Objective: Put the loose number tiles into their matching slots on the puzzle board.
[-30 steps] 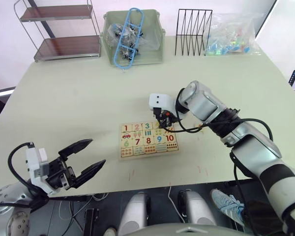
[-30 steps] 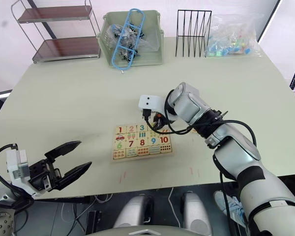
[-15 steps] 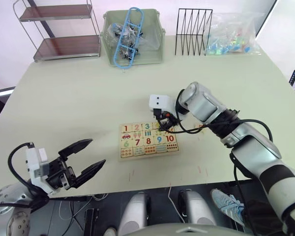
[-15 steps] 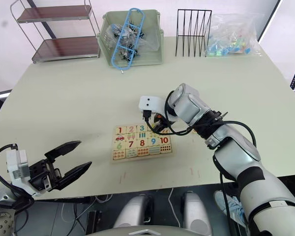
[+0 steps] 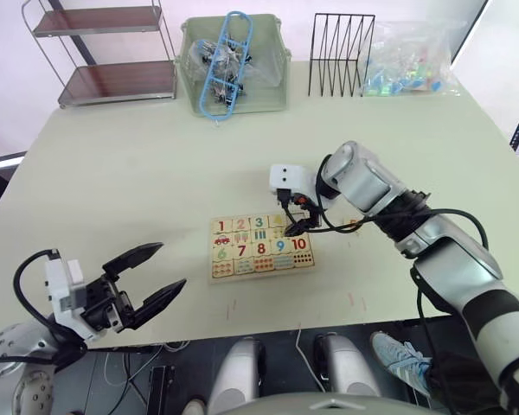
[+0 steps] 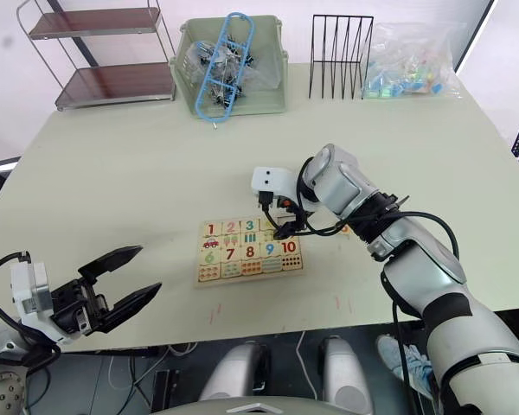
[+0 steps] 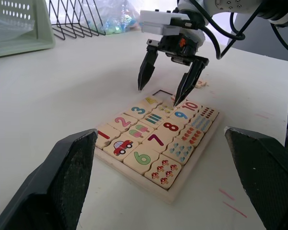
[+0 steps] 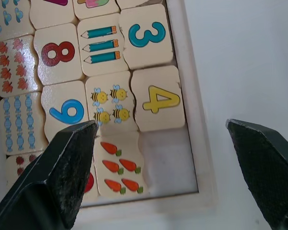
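Our right tool (image 5: 294, 220) hangs released above the 4 tile (image 8: 160, 99), now seated on the board (image 5: 260, 269) mid-counter (image 5: 130, 181). One slot (image 8: 168, 163) at the board's 1 o'clock corner looks unfilled, so we judge the next move is fetching the tile (image 5: 353, 225) lying at 3 o'clock. Our left tool (image 5: 147, 281) is spread, idle.

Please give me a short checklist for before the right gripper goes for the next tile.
1. Right gripper empty, fingers open above the board: ok.
2. Tile 4 lies flat in its slot beside the 3: ok.
3. Last slot, next to the 4, is bare: ok.
4. Loose tile on the table just beyond the board, near the right gripper: ok; its numeral: 5.
5. Left gripper open, well away from the board: ok.
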Tool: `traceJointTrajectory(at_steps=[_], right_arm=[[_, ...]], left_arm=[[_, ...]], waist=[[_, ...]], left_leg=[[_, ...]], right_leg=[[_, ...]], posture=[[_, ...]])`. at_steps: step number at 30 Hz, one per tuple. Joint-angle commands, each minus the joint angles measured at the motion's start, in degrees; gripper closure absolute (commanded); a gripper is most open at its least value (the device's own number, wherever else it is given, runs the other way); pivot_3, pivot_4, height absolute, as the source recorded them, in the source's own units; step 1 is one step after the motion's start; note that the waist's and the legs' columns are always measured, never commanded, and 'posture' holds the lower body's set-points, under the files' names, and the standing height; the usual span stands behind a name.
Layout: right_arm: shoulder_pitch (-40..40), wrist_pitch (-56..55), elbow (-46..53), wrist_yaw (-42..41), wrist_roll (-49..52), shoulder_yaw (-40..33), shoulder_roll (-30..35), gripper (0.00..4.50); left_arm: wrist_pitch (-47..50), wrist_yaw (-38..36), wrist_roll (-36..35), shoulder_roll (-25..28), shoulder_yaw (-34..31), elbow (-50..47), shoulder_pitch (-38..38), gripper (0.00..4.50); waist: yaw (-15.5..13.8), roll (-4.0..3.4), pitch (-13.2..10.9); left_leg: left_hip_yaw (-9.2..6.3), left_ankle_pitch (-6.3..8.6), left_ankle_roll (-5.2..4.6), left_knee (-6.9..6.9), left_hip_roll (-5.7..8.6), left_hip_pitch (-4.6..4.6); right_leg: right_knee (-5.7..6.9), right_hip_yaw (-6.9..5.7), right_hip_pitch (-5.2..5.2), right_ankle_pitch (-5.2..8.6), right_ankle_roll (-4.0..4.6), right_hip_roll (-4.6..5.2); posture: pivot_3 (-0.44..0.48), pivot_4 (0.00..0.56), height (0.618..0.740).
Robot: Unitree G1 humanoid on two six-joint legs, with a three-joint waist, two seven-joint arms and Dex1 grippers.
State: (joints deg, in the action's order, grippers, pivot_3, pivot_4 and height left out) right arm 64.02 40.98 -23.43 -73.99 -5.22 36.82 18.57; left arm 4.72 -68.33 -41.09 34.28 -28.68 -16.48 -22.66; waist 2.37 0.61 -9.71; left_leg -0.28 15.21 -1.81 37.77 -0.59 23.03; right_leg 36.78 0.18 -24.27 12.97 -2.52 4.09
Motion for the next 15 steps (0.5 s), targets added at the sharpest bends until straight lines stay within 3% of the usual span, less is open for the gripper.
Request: traceJointTrajectory(at_steps=[1,8,11,12,15], right_arm=[[-0.7,-0.2,3.5,-0.5,2.8,-4.2,0.6,0.01],[-6.0,-1.8,7.0,3.8,7.3,-12.1,0.9,0.01],[-10.1,-7.4,6.9,6.6,9.3,-15.7,-0.4,1.54],[-11.2,-8.5,7.2,7.2,10.0,-16.7,-0.9,1.69],[-13.8,-11.4,7.8,9.2,11.1,-18.6,-1.7,2.99]], left_arm=[[-0.4,0.2,-0.4,0.3,-0.7,-0.6,0.0,0.0],[-0.2,-0.2,-0.4,1.0,-0.9,-0.1,0.4,0.0],[-0.5,-0.4,0.0,1.3,-0.7,0.6,1.3,0.0],[-0.6,-0.5,0.1,1.4,-0.7,0.8,1.5,0.0],[-0.6,-1.0,0.2,1.8,-0.9,1.5,1.9,0.0]], waist=[[0.0,0.0,0.0],[0.0,0.02,0.0],[-0.1,0.01,0.0],[0.0,0.01,0.0],[-0.1,0.02,0.0]], left_leg=[[0.0,0.0,0.0,0.0,0.0,0.0],[0.01,-0.01,0.0,0.0,0.01,0.0],[0.0,-0.01,0.0,0.0,0.01,0.0],[0.0,-0.01,0.0,0.0,0.01,0.0],[0.03,-0.03,0.01,0.0,0.03,-0.01]], right_leg=[[0.0,0.0,0.0,0.0,0.0,0.0],[0.0,-0.01,0.01,-0.01,-0.02,-0.02],[0.01,-0.02,0.01,-0.02,-0.04,-0.05],[0.01,-0.02,0.01,-0.02,-0.05,-0.06],[0.02,0.0,0.03,-0.12,-0.22,-0.39]], posture=[[0.0,0.15,0.74],[0.0,0.15,0.74],[0.0,0.15,0.74],[0.0,0.15,0.74],[0.0,0.15,0.74]])
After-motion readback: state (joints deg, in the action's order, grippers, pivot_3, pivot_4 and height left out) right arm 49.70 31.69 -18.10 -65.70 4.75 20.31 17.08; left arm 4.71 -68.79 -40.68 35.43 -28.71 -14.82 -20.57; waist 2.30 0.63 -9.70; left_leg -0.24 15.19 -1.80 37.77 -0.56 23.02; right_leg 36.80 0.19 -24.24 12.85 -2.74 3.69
